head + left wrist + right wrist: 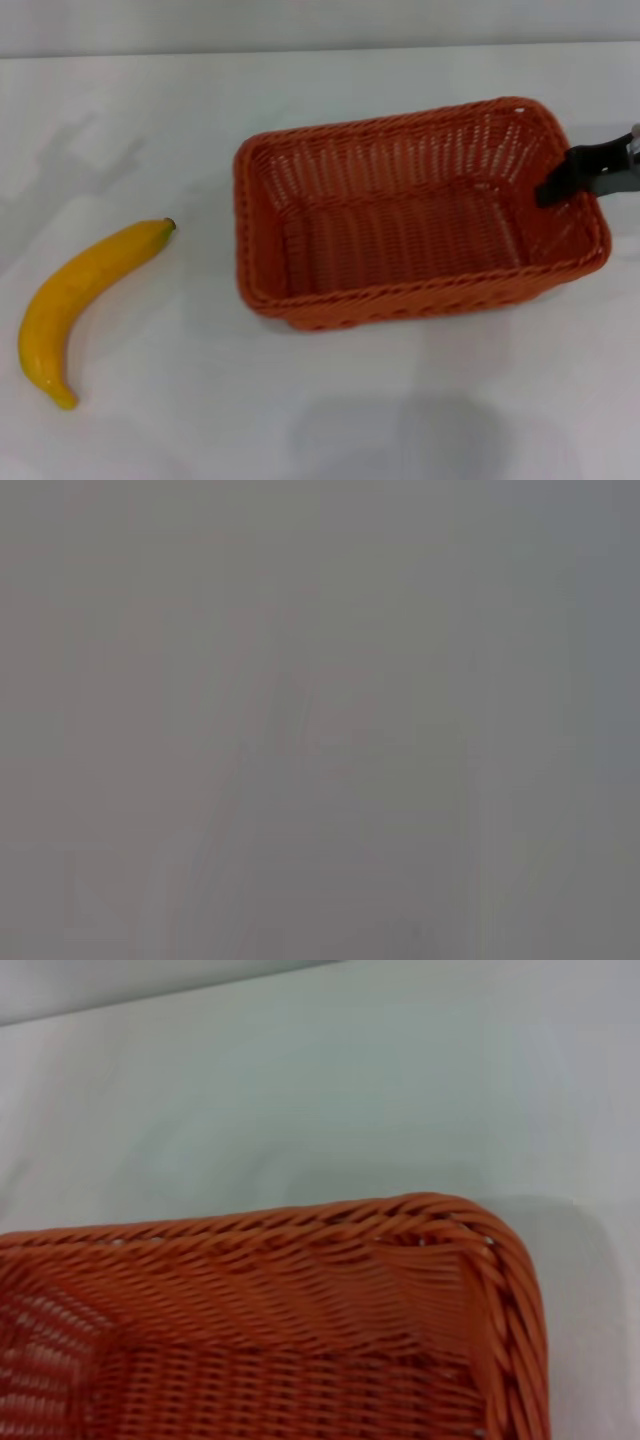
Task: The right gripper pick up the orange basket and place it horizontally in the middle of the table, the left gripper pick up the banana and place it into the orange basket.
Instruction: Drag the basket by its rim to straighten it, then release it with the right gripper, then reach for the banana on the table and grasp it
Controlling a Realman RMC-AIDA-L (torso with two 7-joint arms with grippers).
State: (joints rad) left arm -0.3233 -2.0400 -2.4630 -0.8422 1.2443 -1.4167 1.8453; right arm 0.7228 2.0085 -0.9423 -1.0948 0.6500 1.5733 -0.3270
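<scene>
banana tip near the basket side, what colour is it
Dark brown, nearly black, on the yellow banana; the head view shows it best.

Orange basket [420, 215] — on the table [300, 420]; banana [85, 300] well apart, left of the basket.

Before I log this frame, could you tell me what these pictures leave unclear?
- Right tool: head view, cut off by the right edge at the basket rim; grip unclear.
- Left tool: in no view; the left wrist view is blank grey.
- Banana: absent from the right wrist view.
</scene>
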